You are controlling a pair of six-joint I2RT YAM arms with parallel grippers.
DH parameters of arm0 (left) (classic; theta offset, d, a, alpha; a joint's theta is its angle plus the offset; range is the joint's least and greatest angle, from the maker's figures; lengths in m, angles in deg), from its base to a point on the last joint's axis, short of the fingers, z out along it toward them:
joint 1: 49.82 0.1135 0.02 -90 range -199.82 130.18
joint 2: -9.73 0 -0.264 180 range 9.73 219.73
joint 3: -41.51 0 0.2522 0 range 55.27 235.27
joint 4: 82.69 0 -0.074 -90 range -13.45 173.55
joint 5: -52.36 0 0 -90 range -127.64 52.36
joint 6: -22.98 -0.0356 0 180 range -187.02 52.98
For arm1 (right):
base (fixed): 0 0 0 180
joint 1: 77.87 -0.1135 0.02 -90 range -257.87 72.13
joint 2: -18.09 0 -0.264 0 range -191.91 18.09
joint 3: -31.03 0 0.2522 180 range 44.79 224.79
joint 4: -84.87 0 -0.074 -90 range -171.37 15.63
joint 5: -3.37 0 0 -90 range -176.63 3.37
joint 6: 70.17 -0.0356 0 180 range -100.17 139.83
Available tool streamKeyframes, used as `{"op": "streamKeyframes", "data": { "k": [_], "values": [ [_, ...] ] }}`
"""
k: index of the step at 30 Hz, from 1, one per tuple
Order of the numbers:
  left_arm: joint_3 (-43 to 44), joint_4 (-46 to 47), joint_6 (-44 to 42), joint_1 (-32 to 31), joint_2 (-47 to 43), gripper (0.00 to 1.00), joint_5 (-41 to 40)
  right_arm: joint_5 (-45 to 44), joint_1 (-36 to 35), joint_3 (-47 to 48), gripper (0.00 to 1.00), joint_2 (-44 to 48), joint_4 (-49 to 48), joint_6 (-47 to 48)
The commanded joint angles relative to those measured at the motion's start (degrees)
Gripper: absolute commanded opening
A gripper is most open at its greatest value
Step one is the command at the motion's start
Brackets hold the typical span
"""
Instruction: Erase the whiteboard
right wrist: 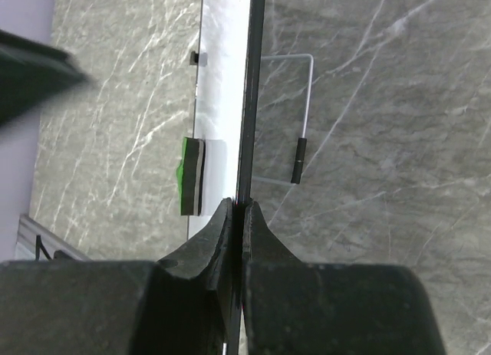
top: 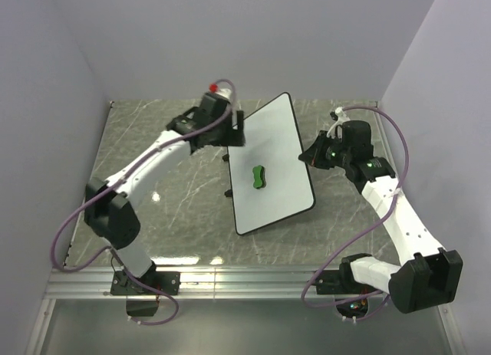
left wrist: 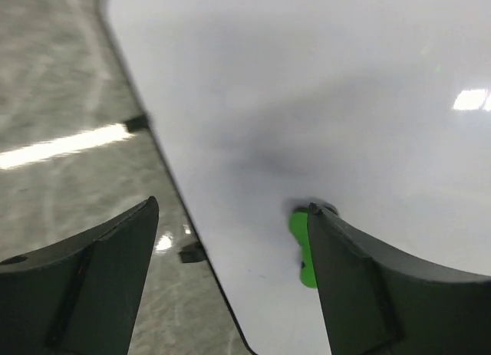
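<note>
Left claw [left wrist: 232,209]: open, fingers spread wide, nothing gripped. It is held above the left long edge of the whiteboard [left wrist: 345,87], near the board's far corner. The green eraser [left wrist: 301,244] lies loose on the board face, just beside the right-hand finger. Contact between finger and eraser cannot be settled.

Right claw [right wrist: 238,205]: closed, clamped on the thin rim of the board's right long edge.

The whiteboard is placed askew at the middle of the worktop [top: 176,202], towards its far edge, between the two claws.

Step in hand, judged: the board is braced by the right claw and the eraser is set down mid-board. No writing is seen on the white face, so wiping is judged done or nearly done.

Next move, if marks remain: the eraser is to be re-gripped across its narrow waist by the left claw and the clamp kept firm.

Hard to make out: part of the eraser is hidden by the finger in the left wrist view. In the right wrist view the board is seen edge-on. A wire stand [right wrist: 307,102] shows behind it; the board is held raised and tilted, not lying flat.
</note>
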Motion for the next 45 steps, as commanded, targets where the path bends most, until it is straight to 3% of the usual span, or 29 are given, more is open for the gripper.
{"op": "streamKeyframes", "data": {
  "k": [1,11,12,14,15,20,23,24,29,34,40,45],
  "values": [
    [3.09,-2.35,3.07,5.66,-7.39,0.83,-5.60,2.31,-1.81,-1.68,0.00,1.24,2.54,4.12],
    [1.95,-6.66,1.75,10.17,-13.01,0.80,-8.75,0.98,-1.63,4.46,0.03,-1.57,3.50,1.83],
    [1.51,-6.49,1.93,10.43,-13.55,0.81,-8.40,1.07,-1.63,5.26,0.17,-2.35,3.77,1.74],
    [1.07,-6.66,2.19,10.96,-14.16,0.80,-7.96,1.42,-1.63,7.10,0.33,-2.80,3.51,1.21],
    [1.24,-7.01,2.45,11.13,-14.25,0.80,-7.96,1.42,-1.72,7.55,0.51,-3.06,3.33,1.04],
    [1.33,-7.45,3.07,11.22,-14.69,0.80,-8.57,2.21,-1.72,8.52,0.61,-4.03,2.45,0.60],
    [1.85,-7.71,3.07,11.14,-14.96,0.80,-9.62,1.60,-1.63,7.81,0.72,-3.50,2.36,0.68],
    [2.38,-7.89,2.98,11.22,-14.87,0.81,-10.15,0.47,-1.63,7.64,0.80,-2.89,2.71,0.77],
    [3.00,-8.16,2.81,11.66,-16.10,0.84,-14.10,-7.35,-1.63,8.60,0.96,0.97,5.35,1.47],
    [0.81,-6.67,2.90,12.81,-16.54,0.85,-11.40,-16.14,-1.02,12.20,0.98,6.51,8.95,2.00],
    [-4.03,1.85,2.10,11.67,-13.39,0.80,10.03,-22.04,-1.02,16.51,0.97,12.92,13.08,1.48],
    [-2.72,3.62,1.93,3.24,-6.62,0.78,15.95,-25.46,-1.02,18.62,0.98,17.41,16.76,2.44]
  ]
}}
